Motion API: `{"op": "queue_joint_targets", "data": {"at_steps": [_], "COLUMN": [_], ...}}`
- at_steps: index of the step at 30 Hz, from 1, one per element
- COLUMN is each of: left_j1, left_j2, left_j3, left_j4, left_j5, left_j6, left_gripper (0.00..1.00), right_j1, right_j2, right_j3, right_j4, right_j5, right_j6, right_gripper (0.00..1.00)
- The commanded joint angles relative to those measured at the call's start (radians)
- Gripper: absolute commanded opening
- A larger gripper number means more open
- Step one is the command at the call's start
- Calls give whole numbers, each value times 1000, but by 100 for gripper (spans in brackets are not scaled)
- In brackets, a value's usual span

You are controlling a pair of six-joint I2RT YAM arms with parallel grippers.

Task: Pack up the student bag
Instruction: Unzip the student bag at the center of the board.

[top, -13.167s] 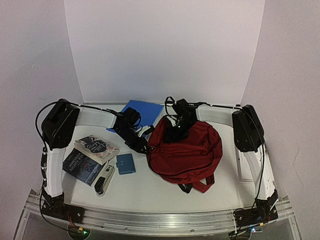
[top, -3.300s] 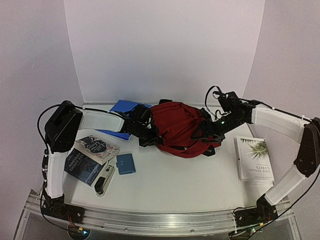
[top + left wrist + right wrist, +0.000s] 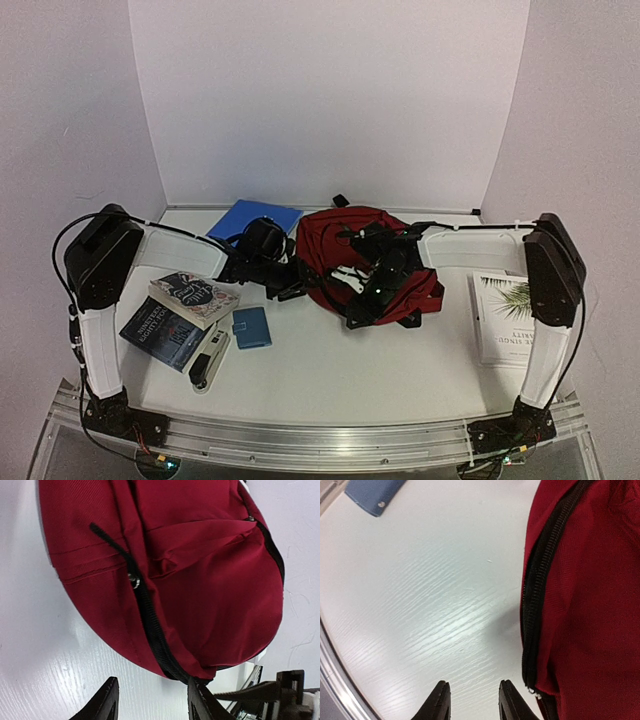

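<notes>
The student bag [image 3: 395, 250], dark red with black zippers, lies at the middle back of the table. My left gripper [image 3: 292, 287] is open at the bag's left edge. In the left wrist view the left gripper [image 3: 152, 692] has its jaws spread and empty, and its right finger [image 3: 197, 697] is just under the bag's black zipper [image 3: 150, 625]. My right gripper [image 3: 358, 312] is open at the bag's front edge. In the right wrist view the right gripper [image 3: 473, 692] is empty over bare table, with the bag [image 3: 590, 605] and its zipper pull just to its right.
A blue folder [image 3: 252, 217] lies at the back left. Two books [image 3: 193, 297] [image 3: 158, 333], a stapler-like item [image 3: 208, 361] and a small blue wallet [image 3: 251, 327] lie at the front left; the wallet also shows in the right wrist view [image 3: 370, 495]. A white book [image 3: 505, 318] lies at the right.
The bag has gone from lying flat at the middle to bunched up further back. My right arm has swung in from the bag's right side to its front edge. The white book is uncovered.
</notes>
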Motion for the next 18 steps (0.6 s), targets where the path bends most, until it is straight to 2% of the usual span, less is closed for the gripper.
{"op": "queue_joint_targets", "data": {"at_steps": [1, 12, 18], "left_j1": [-2, 0, -1], "left_j2": [23, 101, 91], "left_j3": [63, 123, 114], "left_j4": [-46, -69, -75], "left_j5": [-32, -22, -32], "left_j6": [-23, -40, -35], "left_gripper": [47, 47, 46], "right_j1": [-1, -1, -2], "right_j2": [55, 84, 86], "right_j3": [64, 119, 104], "right_j4": [-1, -3, -8], "right_j5": [100, 185, 164], "right_j6": [-1, 28, 21], "right_gripper": [34, 39, 35]}}
